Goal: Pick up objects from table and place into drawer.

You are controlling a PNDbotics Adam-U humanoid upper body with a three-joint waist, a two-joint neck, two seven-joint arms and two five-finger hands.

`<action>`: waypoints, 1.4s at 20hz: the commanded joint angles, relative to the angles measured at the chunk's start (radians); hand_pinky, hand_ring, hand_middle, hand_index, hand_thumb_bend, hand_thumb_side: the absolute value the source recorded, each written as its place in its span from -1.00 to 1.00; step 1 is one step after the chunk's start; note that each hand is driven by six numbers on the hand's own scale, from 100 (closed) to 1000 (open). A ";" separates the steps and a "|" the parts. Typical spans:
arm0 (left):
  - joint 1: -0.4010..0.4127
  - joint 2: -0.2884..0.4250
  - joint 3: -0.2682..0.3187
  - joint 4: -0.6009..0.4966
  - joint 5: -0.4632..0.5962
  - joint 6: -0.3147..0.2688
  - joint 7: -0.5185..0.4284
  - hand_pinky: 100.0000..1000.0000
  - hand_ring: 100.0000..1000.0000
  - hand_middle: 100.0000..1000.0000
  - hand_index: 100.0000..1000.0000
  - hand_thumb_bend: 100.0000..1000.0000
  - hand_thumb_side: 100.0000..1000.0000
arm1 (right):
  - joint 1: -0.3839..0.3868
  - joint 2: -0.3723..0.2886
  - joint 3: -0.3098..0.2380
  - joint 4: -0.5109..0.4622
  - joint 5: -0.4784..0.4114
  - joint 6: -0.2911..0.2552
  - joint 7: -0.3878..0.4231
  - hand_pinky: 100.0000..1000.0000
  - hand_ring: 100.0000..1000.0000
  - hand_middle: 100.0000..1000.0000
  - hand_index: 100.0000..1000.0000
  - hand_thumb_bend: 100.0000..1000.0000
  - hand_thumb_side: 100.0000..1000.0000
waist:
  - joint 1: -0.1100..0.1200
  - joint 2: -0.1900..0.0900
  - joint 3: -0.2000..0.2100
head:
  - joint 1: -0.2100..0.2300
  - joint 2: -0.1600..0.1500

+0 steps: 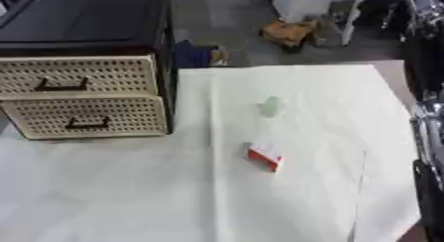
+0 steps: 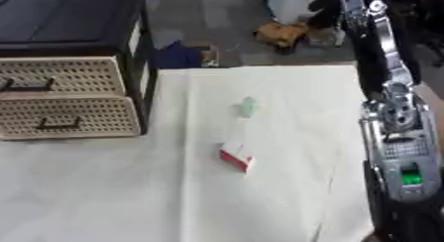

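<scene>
Lying untouched on the white table (image 1: 113,196): red-and-white box (image 1: 264,156), pale green object (image 1: 271,106); robot hand state indiscernible.

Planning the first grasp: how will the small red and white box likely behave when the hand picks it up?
The red and white box looks small, so probably light. Its flat faces suggest it should slide, not roll, on the white cloth. It looks like cardboard, so it may dent if squeezed.

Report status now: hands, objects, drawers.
Right arm at the table's right edge, hand in sight; left hand not in view. Red and white box and pale green object untouched on the cloth. Both drawers shut.
</scene>
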 commanded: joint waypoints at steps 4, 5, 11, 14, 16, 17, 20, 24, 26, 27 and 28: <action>0.006 0.188 -0.041 -0.018 -0.103 -0.024 -0.017 -0.51 -0.19 0.02 0.61 -1.00 0.13 | -0.019 -0.028 -0.004 -0.014 0.000 -0.003 0.002 0.19 0.04 0.04 0.71 -0.90 1.00 | 0.008 -0.011 0.003 | -0.005 -0.004; 0.011 0.209 -0.048 -0.018 -0.115 -0.024 -0.023 -0.52 -0.20 0.01 0.60 -1.00 0.12 | -0.019 -0.028 -0.004 -0.015 0.000 -0.003 0.001 0.19 0.04 0.04 0.71 -0.90 1.00 | 0.010 -0.010 0.003 | -0.003 -0.005; 0.041 0.331 -0.084 -0.018 -0.135 -0.032 -0.021 -0.54 -0.21 -0.06 0.58 -1.00 0.22 | -0.021 -0.033 -0.003 -0.014 -0.001 -0.002 -0.003 0.19 0.04 0.04 0.71 -0.90 1.00 | 0.015 -0.006 0.003 | -0.009 -0.015; 0.043 0.378 -0.098 -0.018 -0.137 -0.025 -0.031 -0.53 -0.17 -0.09 0.58 -1.00 0.24 | -0.024 -0.036 -0.002 -0.012 -0.002 -0.003 -0.004 0.19 0.04 0.04 0.71 -0.90 1.00 | 0.017 -0.004 0.003 | -0.008 -0.013; 0.038 0.397 -0.106 -0.018 -0.134 -0.014 -0.040 -0.52 -0.16 -0.08 0.58 -1.00 0.26 | -0.025 -0.038 0.000 -0.010 -0.002 -0.004 -0.004 0.19 0.03 0.04 0.71 -0.90 1.00 | 0.018 -0.004 0.003 | 0.001 -0.007; 0.033 0.404 -0.109 -0.018 -0.133 -0.008 -0.047 -0.52 -0.15 -0.07 0.59 -1.00 0.28 | -0.026 -0.038 0.000 -0.010 -0.002 -0.004 -0.004 0.19 0.03 0.04 0.71 -0.90 1.00 | 0.019 -0.003 0.003 | 0.009 -0.003; 0.011 0.412 -0.117 -0.018 -0.123 0.005 -0.072 -0.51 -0.14 -0.06 0.59 -1.00 0.30 | -0.025 -0.038 0.001 -0.010 -0.002 -0.004 -0.003 0.19 0.03 0.04 0.71 -0.90 1.00 | 0.022 -0.003 0.001 | 0.044 0.010; -0.024 0.417 -0.125 -0.018 -0.096 0.022 -0.111 -0.50 -0.13 -0.06 0.60 -1.00 0.34 | -0.024 -0.039 0.003 -0.011 -0.003 -0.004 -0.001 0.19 0.03 0.04 0.71 -0.91 1.00 | 0.026 -0.002 0.000 | 0.088 0.013; -0.043 0.417 -0.127 -0.018 -0.085 0.029 -0.136 -0.48 -0.11 -0.04 0.61 -1.00 0.34 | -0.024 -0.039 0.003 -0.011 -0.005 -0.004 -0.002 0.19 0.03 0.03 0.71 -0.92 1.00 | 0.027 -0.002 0.000 | 0.094 0.009; -0.055 0.417 -0.129 -0.018 -0.081 0.032 -0.151 -0.47 -0.11 -0.04 0.61 -1.00 0.33 | -0.023 -0.038 0.003 -0.012 -0.006 -0.004 -0.004 0.19 0.03 0.03 0.71 -0.92 1.00 | 0.028 -0.002 0.001 | 0.096 0.006; -0.067 0.416 -0.130 -0.018 -0.076 0.036 -0.163 -0.47 -0.11 -0.04 0.61 -1.00 0.33 | -0.023 -0.038 0.003 -0.011 -0.008 -0.004 -0.006 0.19 0.02 0.03 0.71 -0.92 1.00 | 0.028 -0.002 0.002 | 0.096 0.003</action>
